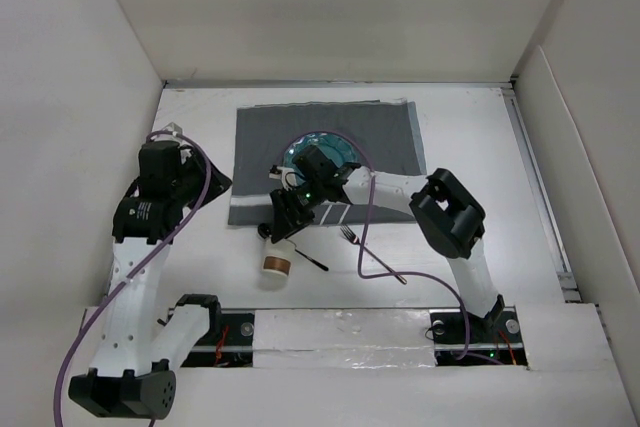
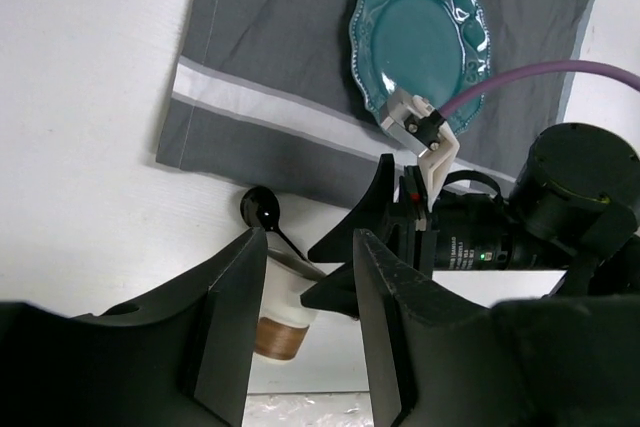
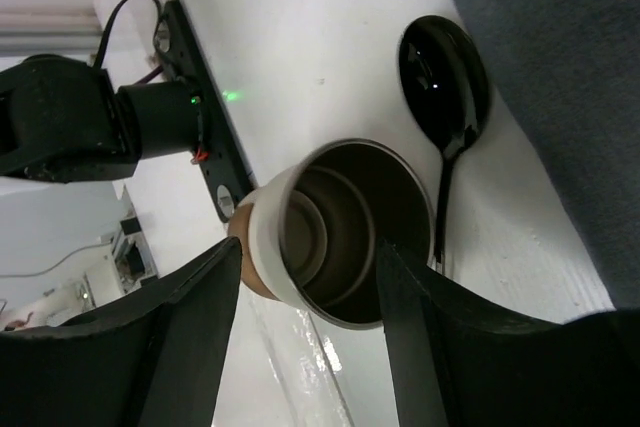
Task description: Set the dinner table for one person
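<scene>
The white dinner table (image 1: 480,147) holds a dark grey striped placemat (image 1: 380,137) with a teal plate (image 1: 335,144) on it, partly hidden by my right wrist. A white cup with a brown band (image 1: 277,261) stands just in front of the placemat. A black spoon (image 1: 312,261) lies against it and a silver fork (image 1: 349,236) lies to its right. My right gripper (image 1: 283,227) is open and straddles the cup (image 3: 270,227) from above; I cannot tell whether they touch. The spoon (image 3: 443,77) lies beside it. My left gripper (image 1: 213,185) is open and empty, left of the placemat.
White walls enclose the table on three sides. Purple cables loop off both arms. A foil-taped strip (image 1: 340,342) runs along the near edge between the arm bases. In the left wrist view the plate (image 2: 420,37), placemat (image 2: 290,37), cup (image 2: 280,332) and right arm (image 2: 560,197) show.
</scene>
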`<state>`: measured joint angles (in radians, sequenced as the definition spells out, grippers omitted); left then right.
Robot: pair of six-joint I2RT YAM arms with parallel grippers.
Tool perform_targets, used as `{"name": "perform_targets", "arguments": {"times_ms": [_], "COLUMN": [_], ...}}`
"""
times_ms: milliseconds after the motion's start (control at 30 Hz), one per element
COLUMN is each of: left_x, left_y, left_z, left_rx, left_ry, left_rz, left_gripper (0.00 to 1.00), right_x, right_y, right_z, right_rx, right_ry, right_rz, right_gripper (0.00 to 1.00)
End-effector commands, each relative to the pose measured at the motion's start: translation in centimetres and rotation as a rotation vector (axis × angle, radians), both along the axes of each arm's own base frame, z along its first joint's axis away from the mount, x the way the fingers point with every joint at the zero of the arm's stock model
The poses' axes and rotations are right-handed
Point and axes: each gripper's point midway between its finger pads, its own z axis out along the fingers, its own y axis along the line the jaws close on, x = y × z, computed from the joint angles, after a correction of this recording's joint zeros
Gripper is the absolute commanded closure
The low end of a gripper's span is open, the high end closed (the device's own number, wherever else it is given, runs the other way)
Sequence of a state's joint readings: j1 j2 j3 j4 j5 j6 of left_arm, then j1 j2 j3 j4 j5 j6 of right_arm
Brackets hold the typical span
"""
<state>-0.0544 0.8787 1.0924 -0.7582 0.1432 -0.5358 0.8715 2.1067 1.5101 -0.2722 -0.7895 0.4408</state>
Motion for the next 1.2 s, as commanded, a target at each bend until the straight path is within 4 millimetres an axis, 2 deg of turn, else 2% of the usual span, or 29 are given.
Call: {"name": "perform_targets", "arguments": {"times_ms": [0, 233, 267, 300, 367, 400, 433, 467, 533, 567, 633, 667, 733, 767, 800, 833, 867, 900, 933, 1000, 1033, 1100, 1133, 1167], "left_x": [-0.1, -0.1, -0.1, -0.1, 0.0, 0.1, 0.1, 0.2, 0.2, 0.2, 0.0, -0.1, -0.3, -0.6, -0.7, -1.0, -1.3, -1.6, -1.8, -2.2, -2.6, -2.9, -3.3, -3.5], "left_y": [-0.1, 0.1, 0.2, 0.2, 0.1, 0.1, 0.1, 0.0, 0.0, -0.1, -0.2, -0.3, -0.4, -0.6, -0.6, -0.7, -1.2, -1.8, -1.9, -3.0, -3.3, -3.9, -4.3, -4.7], "left_z": [0.0, -0.8, -0.6, -0.6, -0.5, -0.4, -0.5, -0.4, -0.2, -0.1, 0.3, 0.4, 0.6, 0.5, 0.7, 0.7, 0.6, 0.5, 0.0, -0.4, -1.1, -1.4, -2.1, -2.2], "left_rx": [0.005, 0.014, 0.015, 0.015, 0.01, 0.008, 0.005, 0.002, 0.003, 0.001, 0.007, 0.005, 0.011, 0.01, 0.009, 0.008, -0.003, -0.012, -0.022, -0.055, -0.063, -0.082, -0.085, -0.091], "left_ry": [-0.026, -0.014, -0.021, -0.021, -0.027, -0.033, -0.029, -0.032, -0.042, -0.045, -0.058, -0.06, -0.076, -0.074, -0.084, -0.092, -0.096, -0.098, -0.095, -0.096, -0.087, -0.092, -0.081, -0.081], "left_rz": [-0.024, -0.012, -0.009, -0.009, -0.009, -0.01, -0.009, -0.013, -0.016, -0.021, -0.035, -0.045, -0.063, -0.076, -0.079, -0.084, -0.106, -0.127, -0.133, -0.174, -0.189, -0.212, -0.23, -0.246], "left_gripper": [0.63, 0.63, 0.63, 0.63, 0.63, 0.63, 0.63, 0.63, 0.63, 0.63, 0.63, 0.63, 0.62, 0.62, 0.62, 0.62, 0.62, 0.62, 0.62, 0.62, 0.62, 0.62, 0.62, 0.62], "right_x": [-0.8, -3.5, -4.0, -4.0, -4.0, -4.0, -3.9, -3.7, -3.8, -4.0, -3.8, -2.0, 1.3, 5.3, 7.7, 10.2, 13.4, 17.4, 19.6, 24.9, 27.1, 30.2, 32.2, 33.2], "right_y": [0.6, -0.2, -0.4, -0.4, -0.5, -0.5, -0.4, -0.4, -0.4, -0.4, -0.3, -1.0, -1.7, -3.3, -4.1, -5.3, -7.1, -9.3, -10.9, -16.0, -17.3, -21.3, -22.9, -24.5], "right_z": [2.1, 1.2, 1.1, 1.1, 1.6, 1.9, 2.7, 3.3, 5.2, 7.9, 11.2, 13.7, 17.2, 18.2, 20.7, 21.7, 21.5, 23.7, 24.0, 24.1, 24.8, 24.2, 22.2, 23.3], "right_rx": [0.066, 0.024, 0.011, 0.011, 0.008, 0.011, 0.022, 0.014, 0.03, 0.065, 0.104, 0.143, 0.186, 0.191, 0.219, 0.211, 0.139, 0.135, 0.099, -0.024, -0.042, -0.166, -0.236, -0.269], "right_ry": [0.01, 0.058, 0.055, 0.055, 0.048, 0.047, 0.037, 0.036, 0.038, 0.026, -0.009, -0.061, -0.101, -0.149, -0.209, -0.255, -0.312, -0.382, -0.437, -0.523, -0.569, -0.618, -0.623, -0.665], "right_rz": [0.069, 0.122, 0.128, 0.128, 0.115, 0.111, 0.104, 0.087, 0.086, 0.085, 0.062, 0.003, -0.117, -0.234, -0.306, -0.387, -0.519, -0.627, -0.692, -0.91, -0.967, -1.121, -1.155, -1.213], "right_gripper": [0.4, 0.54, 0.65, 0.65, 0.78, 0.89, 0.96, 1.0, 1.0, 1.0, 1.0, 1.0, 1.0, 1.0, 1.0, 1.0, 1.0, 1.0, 1.0, 1.0, 1.0, 1.0, 1.0, 1.0]}}
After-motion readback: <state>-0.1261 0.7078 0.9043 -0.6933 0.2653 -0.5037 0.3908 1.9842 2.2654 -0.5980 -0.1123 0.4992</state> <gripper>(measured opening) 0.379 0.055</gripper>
